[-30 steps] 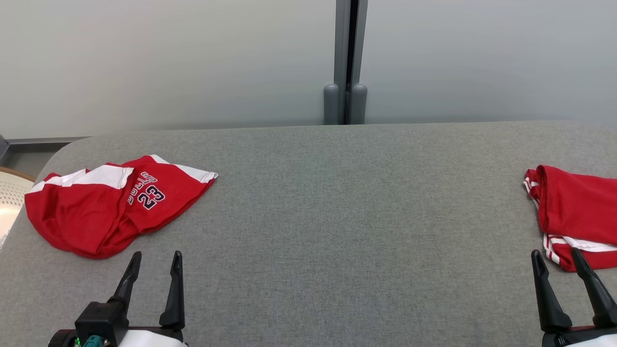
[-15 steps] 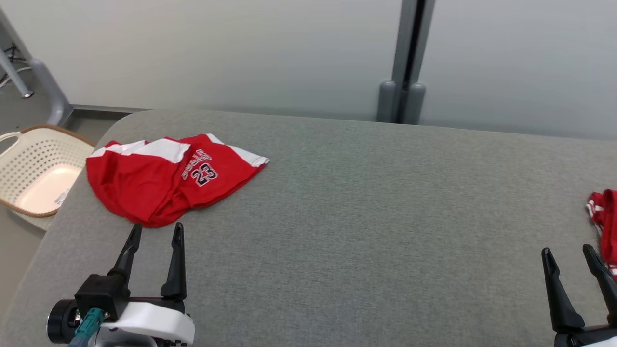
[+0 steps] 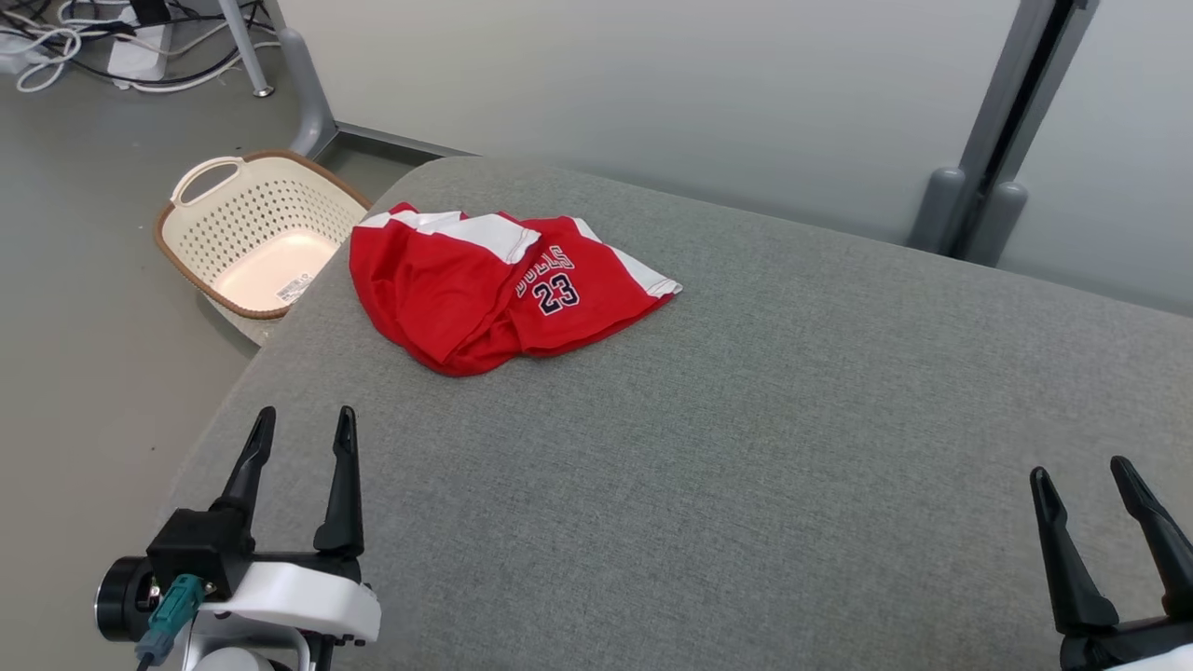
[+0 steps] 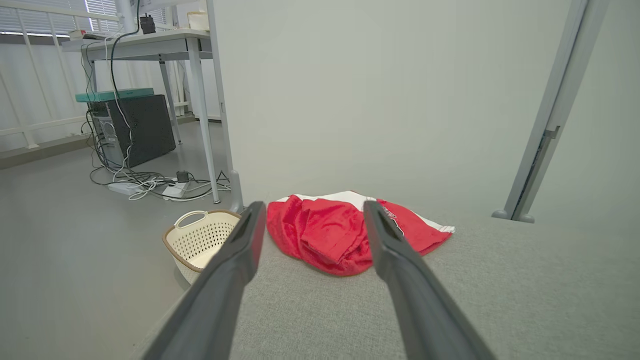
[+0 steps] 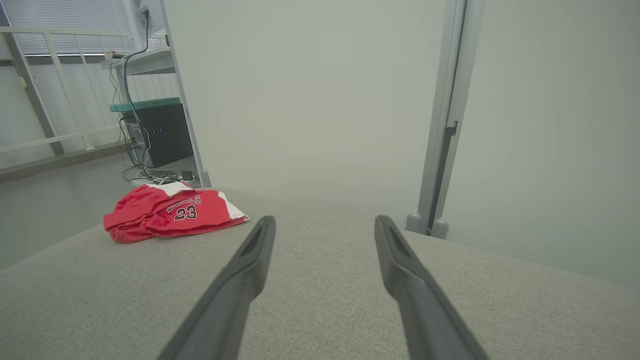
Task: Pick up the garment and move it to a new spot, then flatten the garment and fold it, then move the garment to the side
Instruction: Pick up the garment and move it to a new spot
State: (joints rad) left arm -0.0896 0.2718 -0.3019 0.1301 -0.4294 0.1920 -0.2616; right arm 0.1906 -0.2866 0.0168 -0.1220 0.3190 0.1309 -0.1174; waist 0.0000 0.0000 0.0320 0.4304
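A crumpled red garment [image 3: 485, 294] with white bands and the number 23 lies at the far left end of the grey cloth table [image 3: 746, 419]. The left wrist view has the garment [image 4: 330, 235] straight ahead between the fingers, well beyond their tips; in the right wrist view the garment [image 5: 170, 215] sits off to the left. My left gripper [image 3: 303, 419] hovers open at the lower left, short of the garment. Open and with nothing in it, my right gripper [image 3: 1081, 471] stands at the lower right over bare cloth.
A cream perforated basket [image 3: 252, 233] stands on the floor by the table's left end, near the garment. Cables [image 3: 112, 42] and a desk leg lie beyond it. A pale partition wall with a grey post [image 3: 988, 168] runs behind the table.
The head camera has swung left: the basket and floor have come into view, and a second red garment at the right has left the picture. Both grippers stay open.
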